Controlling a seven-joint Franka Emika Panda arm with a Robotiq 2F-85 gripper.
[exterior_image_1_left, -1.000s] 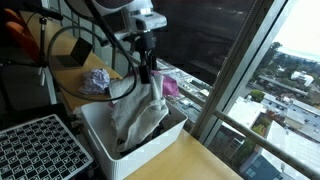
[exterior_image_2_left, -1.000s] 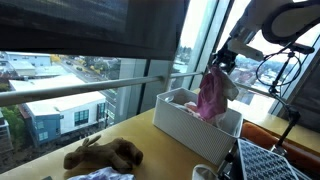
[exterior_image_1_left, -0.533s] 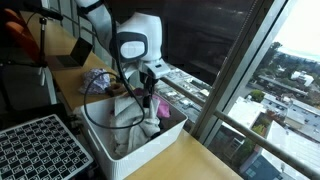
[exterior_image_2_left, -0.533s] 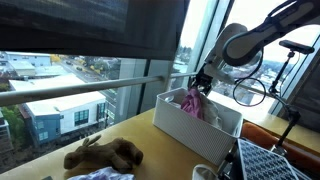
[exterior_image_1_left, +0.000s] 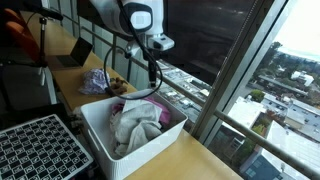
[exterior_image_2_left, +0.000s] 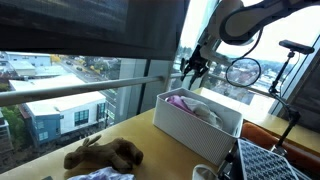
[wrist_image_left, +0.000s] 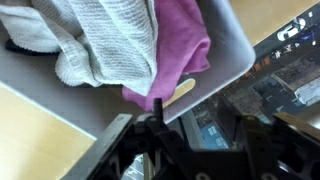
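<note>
My gripper (exterior_image_1_left: 151, 70) hangs over the white bin (exterior_image_1_left: 100, 140), apart from the clothes lying in it. In the wrist view the gripper (wrist_image_left: 190, 135) is open, and the bin's edge and the street far below show between its black fingers (wrist_image_left: 113, 143). A grey-white knit cloth (wrist_image_left: 100, 40) and a pink cloth (wrist_image_left: 180, 45) lie heaped in the bin (wrist_image_left: 232, 50). In both exterior views the heap (exterior_image_1_left: 135, 122) reaches about to the rim, with the pink cloth (exterior_image_2_left: 185, 101) below the gripper (exterior_image_2_left: 193, 68).
A black grid tray (exterior_image_1_left: 40, 150) stands next to the bin, off the wooden table. A brown plush toy (exterior_image_2_left: 105, 155) lies on the table near the window. A purple bundle (exterior_image_1_left: 97, 82) sits behind the bin. Window glass and a rail run close alongside.
The gripper came down into the bin with the cloths hanging from it, let them go, opened and rose. The cloths now lie in the bin.
</note>
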